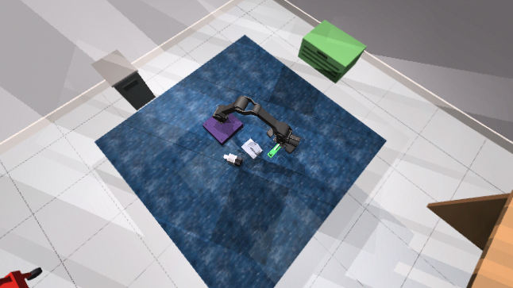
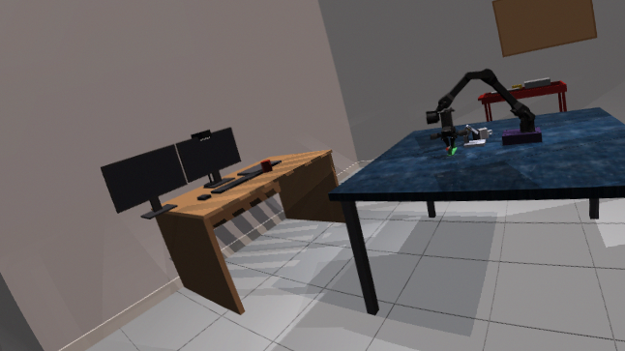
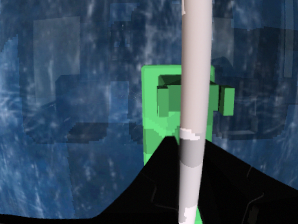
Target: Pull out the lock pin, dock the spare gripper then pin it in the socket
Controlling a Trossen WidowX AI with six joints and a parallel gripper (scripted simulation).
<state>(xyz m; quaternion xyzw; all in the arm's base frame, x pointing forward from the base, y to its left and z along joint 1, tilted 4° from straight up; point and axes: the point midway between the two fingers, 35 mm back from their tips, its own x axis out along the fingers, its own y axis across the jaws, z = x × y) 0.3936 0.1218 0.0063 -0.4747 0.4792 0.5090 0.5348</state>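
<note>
The lock pin (image 3: 196,55) is a pale slim rod along the green holder (image 1: 271,154) (image 2: 454,152) (image 3: 150,100). My gripper (image 3: 181,145) (image 2: 450,146) points down over the holder, its dark fingertips shut on the pin from both sides in the wrist view. The pin's far part stretches past the holder's end. The white mount (image 1: 250,150) (image 2: 474,143) stands between the holder and the arm's base; its socket is too small to make out. The spare gripper (image 1: 233,159) (image 2: 484,132), white with a dark end, lies beside the mount.
The purple base block (image 1: 222,129) (image 2: 521,137) carries the arm on the blue table (image 1: 246,213) (image 2: 542,168). A green cabinet (image 1: 333,44), a wooden desk (image 2: 295,165) and a red cart (image 2: 522,92) stand away from the table.
</note>
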